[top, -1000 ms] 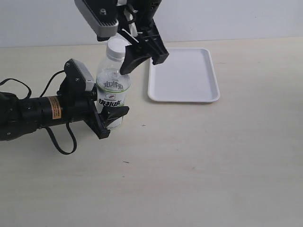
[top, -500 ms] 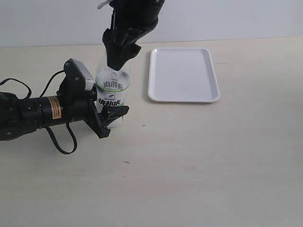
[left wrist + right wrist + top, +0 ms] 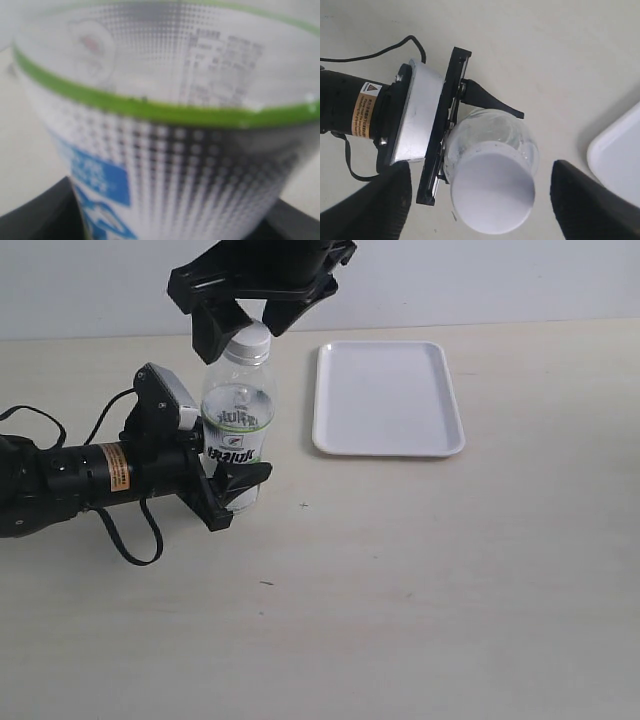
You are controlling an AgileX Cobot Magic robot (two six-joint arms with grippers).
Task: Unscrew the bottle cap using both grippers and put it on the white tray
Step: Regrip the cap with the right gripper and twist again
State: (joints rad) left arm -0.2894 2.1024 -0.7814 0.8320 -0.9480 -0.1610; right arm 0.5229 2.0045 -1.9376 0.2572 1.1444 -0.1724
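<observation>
Filling the left wrist view, the bottle (image 3: 165, 125) sits so close that its label blurs into dots, a green band and a blue patch. Only dark corners of the fingers (image 3: 35, 217) of the left gripper (image 3: 243, 497) show at either side of it. In the exterior view the right gripper (image 3: 240, 335) is cut off by the picture's upper edge, so little more than its black fingers (image 3: 205, 338) is seen. The right wrist view clips those fingers too, and only a corner of the white tray (image 3: 620, 150) enters it.

Through the clear plastic I cannot tell whether the bottle holds any liquid. The white tray lies flat on the table (image 3: 420, 590), near the bottle on its right and apart from it.

The bottle cap (image 3: 251, 337) is small, round and white. It is seated on the neck of the upright bottle, not on the tray. The right gripper's fingers are spread wide on either side of the cap, with a gap on each side and touching nothing. The left gripper pinches the bottle's lower body, at the label.
</observation>
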